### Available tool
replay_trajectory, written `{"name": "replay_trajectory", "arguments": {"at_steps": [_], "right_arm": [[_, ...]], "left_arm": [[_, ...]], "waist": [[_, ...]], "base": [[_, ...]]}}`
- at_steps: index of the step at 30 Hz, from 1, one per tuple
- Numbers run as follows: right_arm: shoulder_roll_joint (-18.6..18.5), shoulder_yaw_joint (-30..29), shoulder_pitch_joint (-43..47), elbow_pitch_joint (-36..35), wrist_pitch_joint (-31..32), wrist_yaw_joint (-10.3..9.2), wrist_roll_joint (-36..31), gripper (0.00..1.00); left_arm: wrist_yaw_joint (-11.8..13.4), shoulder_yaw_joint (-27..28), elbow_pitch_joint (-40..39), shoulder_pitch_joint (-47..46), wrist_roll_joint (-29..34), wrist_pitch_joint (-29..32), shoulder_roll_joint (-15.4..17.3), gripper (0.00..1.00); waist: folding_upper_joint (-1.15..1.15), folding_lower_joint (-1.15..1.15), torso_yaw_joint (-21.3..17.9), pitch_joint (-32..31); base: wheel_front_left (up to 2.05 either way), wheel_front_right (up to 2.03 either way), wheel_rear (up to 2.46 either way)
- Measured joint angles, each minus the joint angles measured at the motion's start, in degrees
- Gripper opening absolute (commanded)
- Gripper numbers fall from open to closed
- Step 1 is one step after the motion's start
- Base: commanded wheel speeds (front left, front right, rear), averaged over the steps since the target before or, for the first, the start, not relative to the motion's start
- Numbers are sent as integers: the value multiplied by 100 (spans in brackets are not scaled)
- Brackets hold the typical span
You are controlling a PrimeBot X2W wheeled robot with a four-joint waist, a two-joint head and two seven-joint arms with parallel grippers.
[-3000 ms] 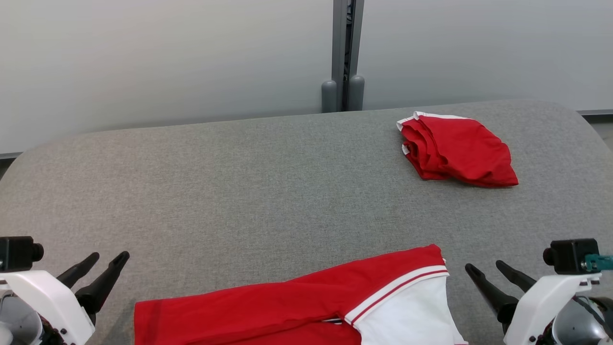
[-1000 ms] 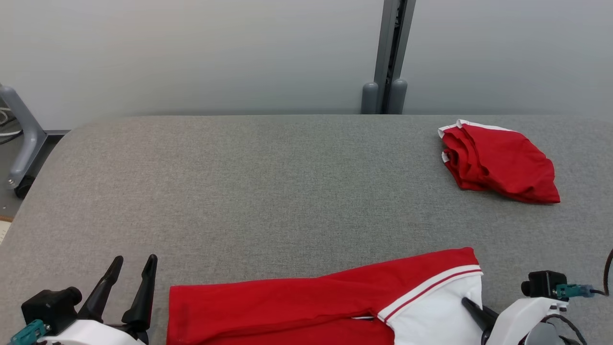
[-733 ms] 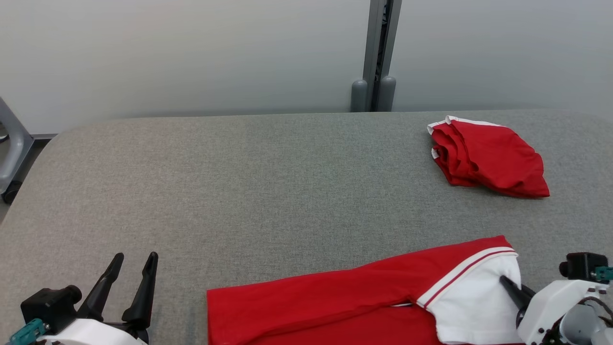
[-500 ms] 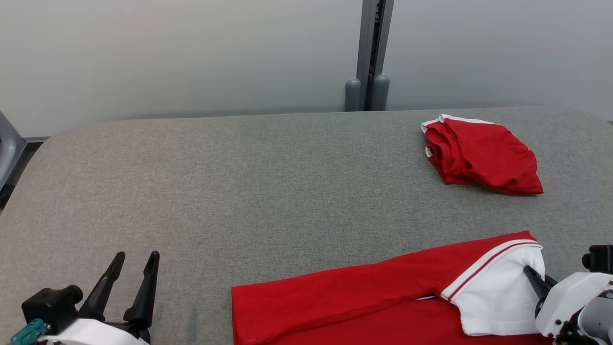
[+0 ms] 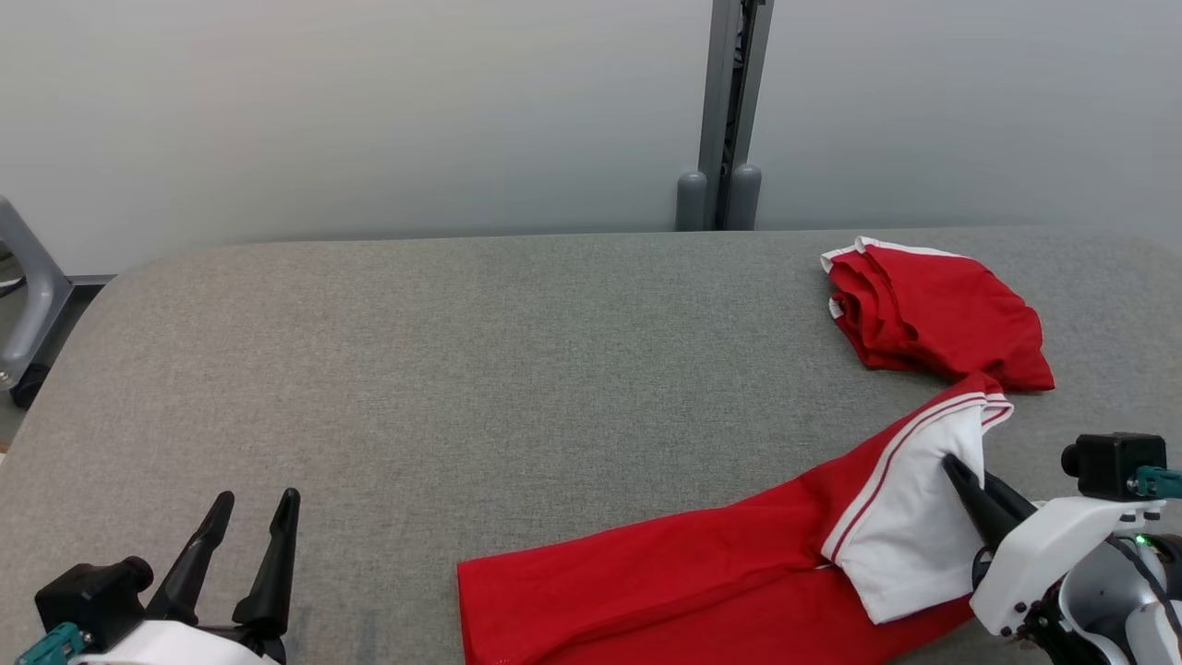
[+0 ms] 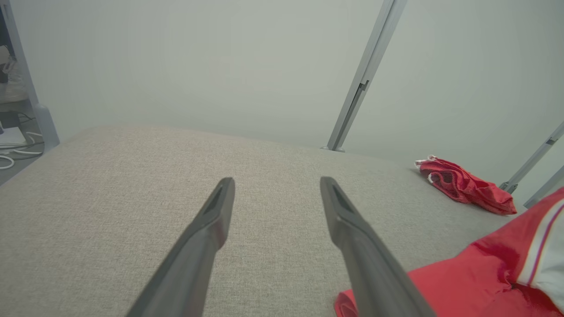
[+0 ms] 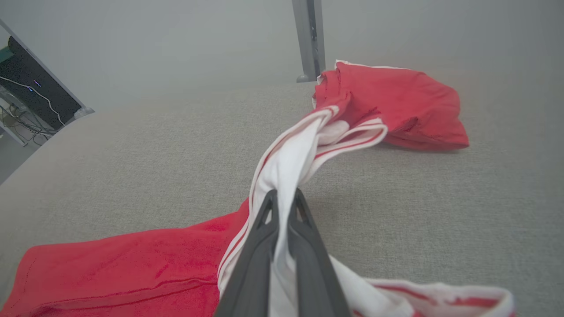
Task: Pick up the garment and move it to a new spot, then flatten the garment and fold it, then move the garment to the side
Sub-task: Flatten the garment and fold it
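The garment [image 5: 646, 573], red with a white striped-edge panel [image 5: 900, 526], lies stretched along the near edge of the grey padded table [image 5: 462, 351]. My right gripper [image 5: 951, 465] is shut on the white panel and holds that end raised, its tip hanging close to a folded red garment. In the right wrist view the fingers [image 7: 284, 193] pinch the white cloth, and the red part [image 7: 132, 264] trails down to the left. My left gripper [image 5: 256, 499] stands open over bare table at the lower left, holding nothing; its fingers [image 6: 276, 180] are spread wide, with the garment [image 6: 476, 273] off to its right.
A second, folded red garment [image 5: 942, 309] lies at the far right of the table, also seen from both wrists [image 6: 465, 187] [image 7: 396, 101]. A grey post [image 5: 725, 111] rises behind the far edge. A grey frame leg [image 5: 28, 305] stands past the left edge.
My right gripper has pulled the garment's white end up and away toward the folded garment, dragging the red part rightward. The left gripper has stayed open in place. The head view shifted slightly.
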Motion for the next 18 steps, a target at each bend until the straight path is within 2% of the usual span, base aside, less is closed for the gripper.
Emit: {"name": "replay_trajectory", "arguments": {"at_steps": [1,7,11,18], "right_arm": [[0,0,0,0,0,0,0,0],[348,103,456,-1179,552,-1,-10,0],[583,276,678,-1678,795,-1,-65,0],[944,824,806,-1680,947,-1,125,0]], "left_arm": [[0,0,0,0,0,0,0,100],[0,9,5,10,64,0,-112,100],[1,-14,27,34,73,1,-136,100],[48,-87,35,38,107,37,-171,100]], "waist": [[0,0,0,0],[0,0,215,-46],[0,0,412,-79],[0,0,826,-126]], "base": [[0,0,0],[0,0,0],[0,0,0],[0,0,0]]}}
